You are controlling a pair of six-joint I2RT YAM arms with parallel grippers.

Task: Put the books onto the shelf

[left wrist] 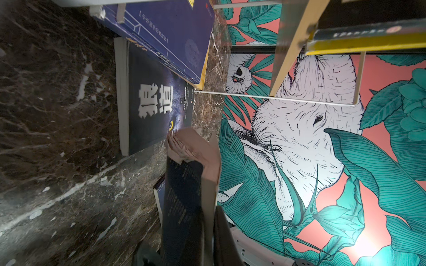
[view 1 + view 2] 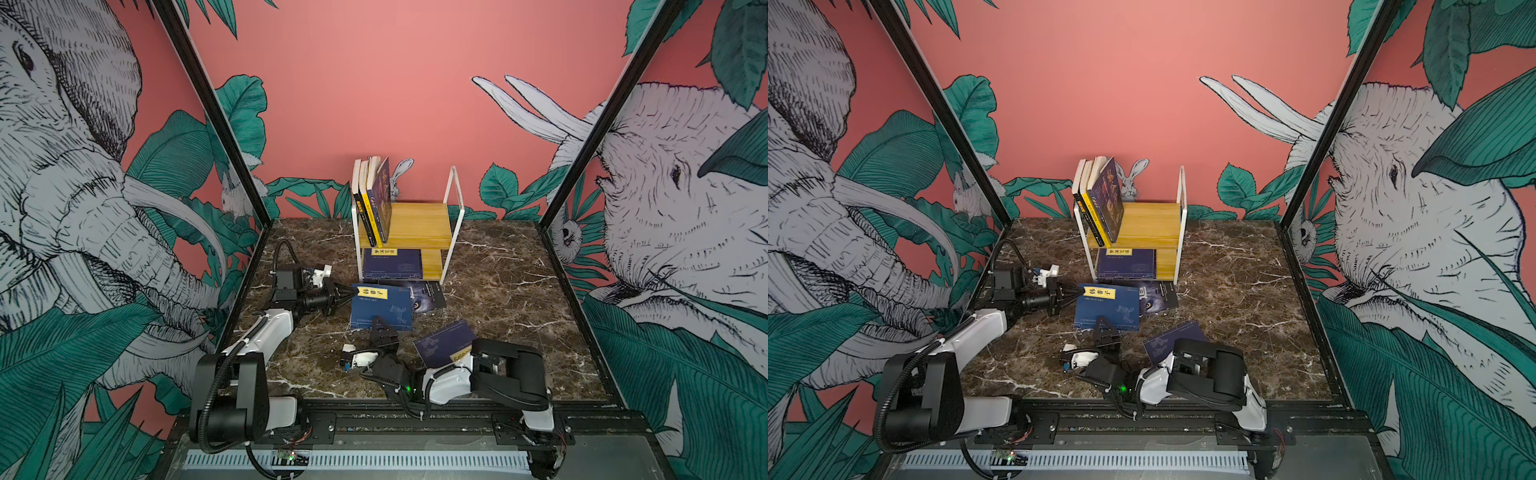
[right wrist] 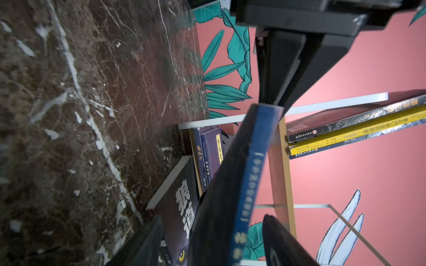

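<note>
Two arms reach in from the near edge of a dark marble desk (image 2: 507, 299). The right arm hides pt of a near navy book (image 2: 444, 338). Right claw (image 2: 381, 326) is at the near edge of the centre navy book (image 2: 380, 309), jaws apart; can't tell if they bite. Left claw (image 2: 348, 296) pinches its far-left corner. A black book (image 2: 430, 295) lies partly under it. Further back is the shelf (image 2: 419, 226), w/ leaning books (image 2: 374, 199) up top and a flat navy book (image 2: 392, 266) below. Pink elephant-mural walls (image 2: 374, 83) all round.

Around me, coral-pink walls (image 2: 374, 83) showed sketched elephants (image 2: 665, 187) and green leaves (image 2: 174, 158); the table (image 2: 498, 299) was dark veined marble.
</note>
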